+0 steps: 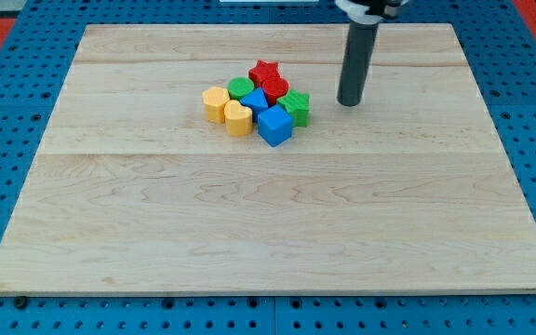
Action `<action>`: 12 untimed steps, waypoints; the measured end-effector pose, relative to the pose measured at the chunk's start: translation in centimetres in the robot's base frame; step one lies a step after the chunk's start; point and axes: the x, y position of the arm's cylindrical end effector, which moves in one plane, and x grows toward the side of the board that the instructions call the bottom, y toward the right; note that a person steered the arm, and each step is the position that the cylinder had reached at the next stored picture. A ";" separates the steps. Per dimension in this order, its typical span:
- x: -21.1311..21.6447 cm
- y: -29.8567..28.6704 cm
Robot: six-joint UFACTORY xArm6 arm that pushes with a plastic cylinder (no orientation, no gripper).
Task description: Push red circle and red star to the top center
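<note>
The red star (265, 72) sits at the top of a tight cluster of blocks left of the board's centre, in the upper half. The red circle (276, 89) lies just below and right of it, touching it. My tip (349, 101) rests on the board to the right of the cluster, about a block's width right of the green star (296, 107). It touches no block.
The cluster also holds a green circle (241, 88), a blue block (254, 100), a blue cube (274, 126), a yellow hexagon (215, 103) and a yellow block (237, 119). The wooden board (268, 242) lies on a blue pegboard.
</note>
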 end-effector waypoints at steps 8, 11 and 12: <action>2.5 -7.7; -1.4 -11.2; -4.1 -9.9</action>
